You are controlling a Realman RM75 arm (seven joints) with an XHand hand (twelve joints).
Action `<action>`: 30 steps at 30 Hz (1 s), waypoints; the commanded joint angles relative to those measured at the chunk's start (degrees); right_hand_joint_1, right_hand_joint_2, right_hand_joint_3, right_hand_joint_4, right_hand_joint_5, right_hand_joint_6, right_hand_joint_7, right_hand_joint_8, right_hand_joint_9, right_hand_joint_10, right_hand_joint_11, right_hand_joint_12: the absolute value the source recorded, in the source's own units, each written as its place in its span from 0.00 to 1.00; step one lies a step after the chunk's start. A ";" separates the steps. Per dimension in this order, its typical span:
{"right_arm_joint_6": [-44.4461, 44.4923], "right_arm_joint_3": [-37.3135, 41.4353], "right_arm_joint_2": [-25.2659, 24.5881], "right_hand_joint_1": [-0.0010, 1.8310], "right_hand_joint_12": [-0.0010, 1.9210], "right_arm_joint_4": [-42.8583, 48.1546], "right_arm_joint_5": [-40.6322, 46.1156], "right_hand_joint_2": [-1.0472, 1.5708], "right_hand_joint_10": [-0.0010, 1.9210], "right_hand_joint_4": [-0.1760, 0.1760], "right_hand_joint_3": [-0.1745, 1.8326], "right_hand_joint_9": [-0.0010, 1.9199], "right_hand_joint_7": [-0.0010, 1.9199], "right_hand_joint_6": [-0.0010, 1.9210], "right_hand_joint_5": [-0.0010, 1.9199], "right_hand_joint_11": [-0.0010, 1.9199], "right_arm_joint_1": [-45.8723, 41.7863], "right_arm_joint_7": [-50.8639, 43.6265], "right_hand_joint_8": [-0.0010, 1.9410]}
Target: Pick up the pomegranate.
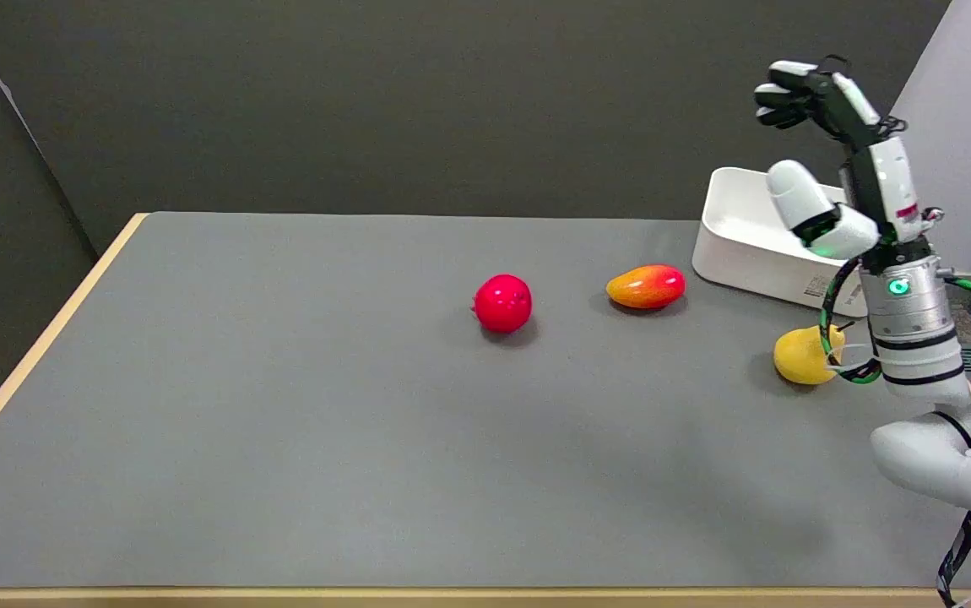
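One pomegranate [502, 302] sits mid-surface [283, 405] — a mango [646, 286] to its right, a lemon [803, 355] and white bin [756, 245] further right. Right hand [823, 127] hangs raised above the bin (holding nothing), fingers [781, 97] loosely curled, apart.

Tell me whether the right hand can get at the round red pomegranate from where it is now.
Probably yes. The right hand is raised, holding nothing, and the round red pomegranate sits alone on bare grey table, apart from the orange-red mango.
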 commanded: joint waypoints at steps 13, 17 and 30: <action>-48.20 4.06 1.61 0.25 0.78 27.54 -50.85 0.64 0.54 0.72 0.53 0.24 0.27 0.32 0.17 0.15 9.07 0.35 0.30; -52.34 -0.73 2.00 0.23 0.78 27.77 -54.56 0.64 0.52 0.73 0.53 0.22 0.27 0.32 0.17 0.15 13.08 5.39 0.29; -59.21 -16.40 1.55 0.14 0.62 26.47 -67.04 0.61 0.32 0.64 0.50 0.06 0.11 0.20 0.10 0.02 23.65 16.11 0.15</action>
